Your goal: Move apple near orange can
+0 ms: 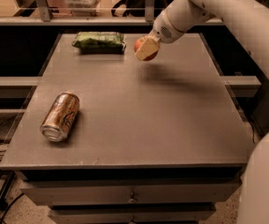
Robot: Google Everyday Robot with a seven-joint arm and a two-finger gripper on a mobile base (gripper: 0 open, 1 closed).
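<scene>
So far I have the apple (138, 45) clamped in my gripper (146, 50), held above the far side of the table (148, 120), while the orange can (60, 116) lies well apart at front left, so the carry and set-down remain.

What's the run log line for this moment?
tool: shut on small round red apple, above grey table, far side | orange-brown metal drink can: on its side, front left | placement: not yet done
</scene>
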